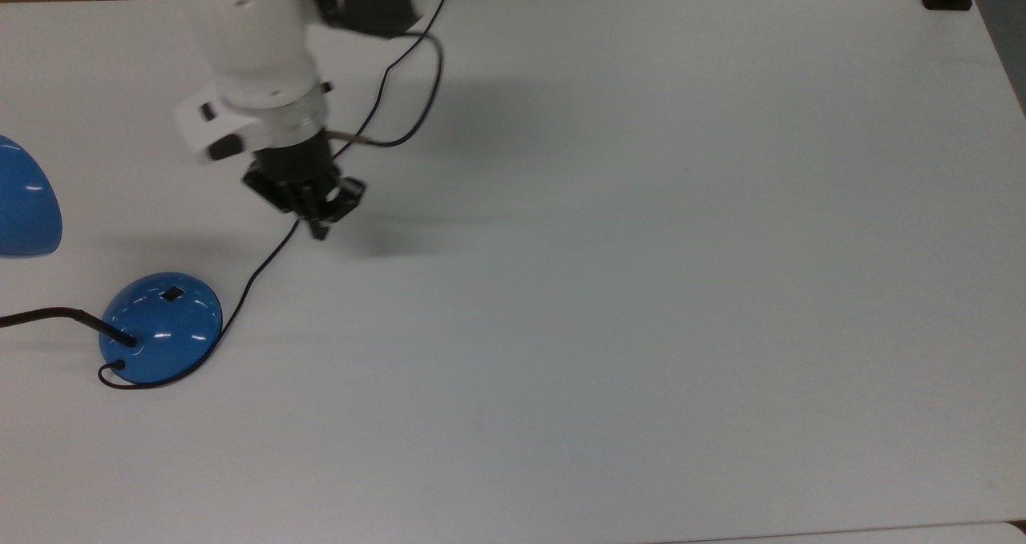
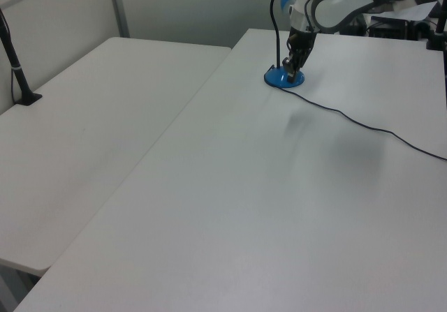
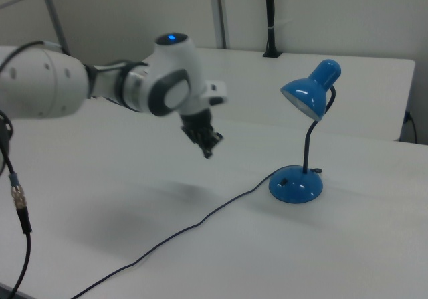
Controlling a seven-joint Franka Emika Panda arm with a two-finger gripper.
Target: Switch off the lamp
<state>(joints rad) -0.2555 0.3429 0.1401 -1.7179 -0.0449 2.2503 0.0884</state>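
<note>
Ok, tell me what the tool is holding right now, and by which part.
Nothing. The tool hangs in the air with nothing between its fingers, clear of the lamp and its cord on the table.
</note>
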